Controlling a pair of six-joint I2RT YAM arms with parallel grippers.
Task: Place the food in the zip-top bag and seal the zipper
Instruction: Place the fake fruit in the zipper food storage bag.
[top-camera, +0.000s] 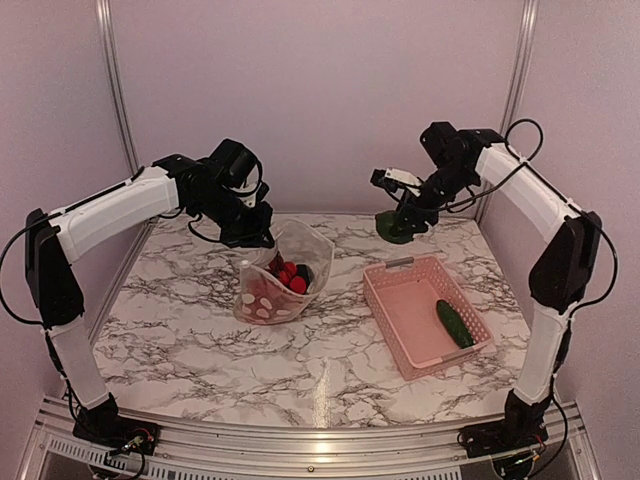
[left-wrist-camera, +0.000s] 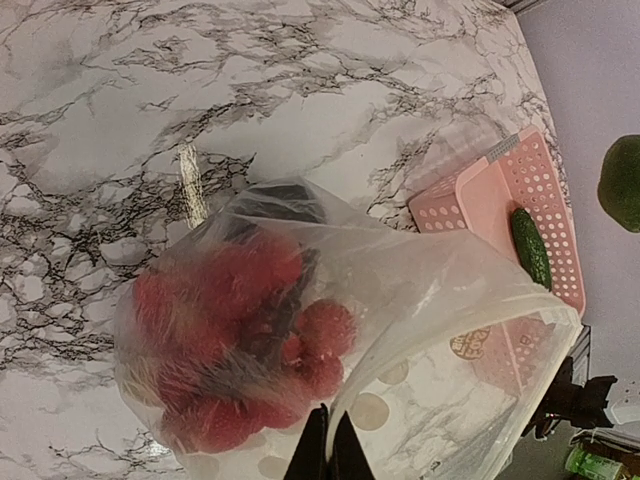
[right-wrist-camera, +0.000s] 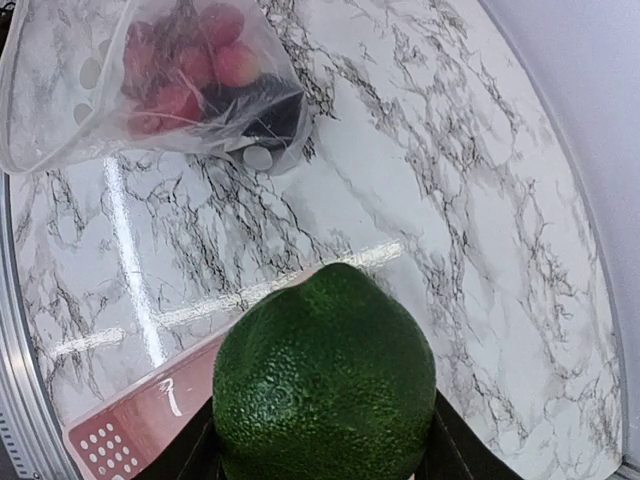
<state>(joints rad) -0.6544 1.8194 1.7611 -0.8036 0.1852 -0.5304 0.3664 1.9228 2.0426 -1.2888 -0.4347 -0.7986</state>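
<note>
One clear zip-top bag (top-camera: 262, 305) stands near the middle of the table (top-camera: 200, 350), a little toward its left and far edges. It is floppy and see-through, with white round dots on its face, and its mouth gapes open at the top. Inside it lies a heap of red fruit and berries (left-wrist-camera: 215, 330). The pieces are packed too closely to count, though there are clearly several. One dark piece (left-wrist-camera: 285, 200), probably the eggplant, lies among them.

The left gripper (top-camera: 255, 238) hangs at the bag's far left rim. Its fingertips (left-wrist-camera: 318, 450) are pressed together and pinch the thin plastic edge of the mouth.

The right gripper (top-camera: 400, 230) holds one green avocado (right-wrist-camera: 325, 385) in the air over the far edge of the table, right of the bag and well apart from it. The avocado is round, dark green and bumpy-skinned, with a finger against either side.

One pink slotted basket (top-camera: 400, 300) sits toward the right edge of the table, tilted on the diagonal. One green cucumber (top-camera: 453, 323) lies in it against the wall nearest that edge. It is the only thing in the basket.
</note>
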